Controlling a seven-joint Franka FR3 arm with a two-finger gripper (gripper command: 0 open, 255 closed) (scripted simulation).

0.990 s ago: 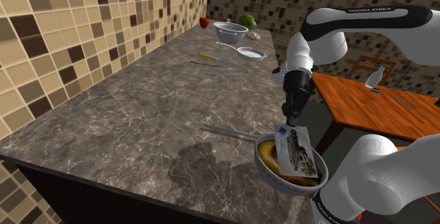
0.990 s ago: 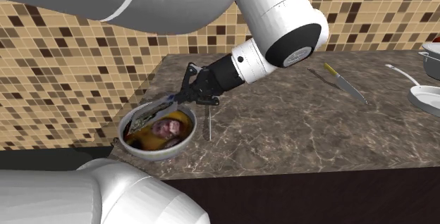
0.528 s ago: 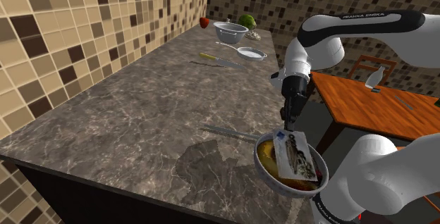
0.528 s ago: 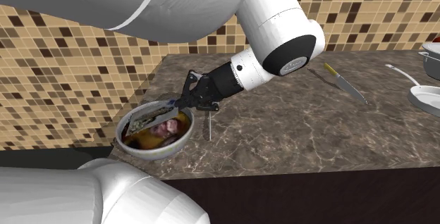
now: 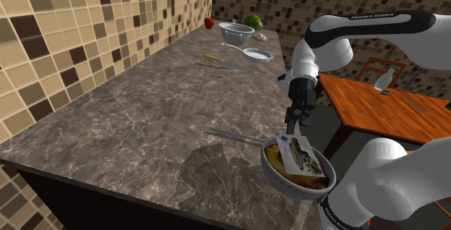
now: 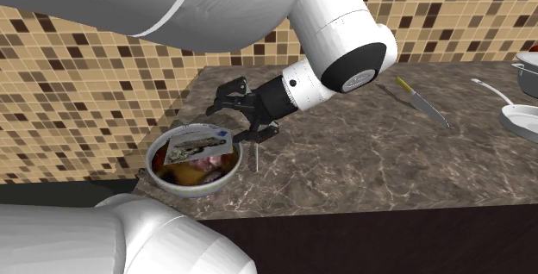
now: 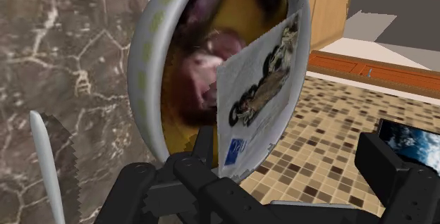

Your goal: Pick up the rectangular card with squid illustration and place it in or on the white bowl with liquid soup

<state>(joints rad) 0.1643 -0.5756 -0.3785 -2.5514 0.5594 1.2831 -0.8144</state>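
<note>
The white bowl (image 5: 277, 177) of brown soup sits at the counter's near corner, by the stand. The squid card (image 5: 298, 156) rests in the bowl, leaning tilted across its rim and over the soup. My gripper (image 5: 294, 123) hovers just above the card's upper edge, open, and its fingers do not touch the card. In the second exterior view the card (image 6: 197, 146) lies over the bowl (image 6: 158, 162) and the gripper (image 6: 229, 119) has its fingers spread beside it. From the wrist, the card (image 7: 261, 96) stands in the bowl (image 7: 151, 67) ahead of the gripper (image 7: 264, 191).
A thin metal utensil (image 5: 235, 136) lies on the counter right beside the bowl. Farther along are a knife (image 5: 228, 63), a small pan (image 5: 257, 54), a metal pot (image 5: 237, 32) and some fruit. A wooden table (image 5: 383, 113) stands beyond the counter's edge.
The gripper has gone from shut on the card to open. The card, let go, has dropped lower and now rests in the bowl.
</note>
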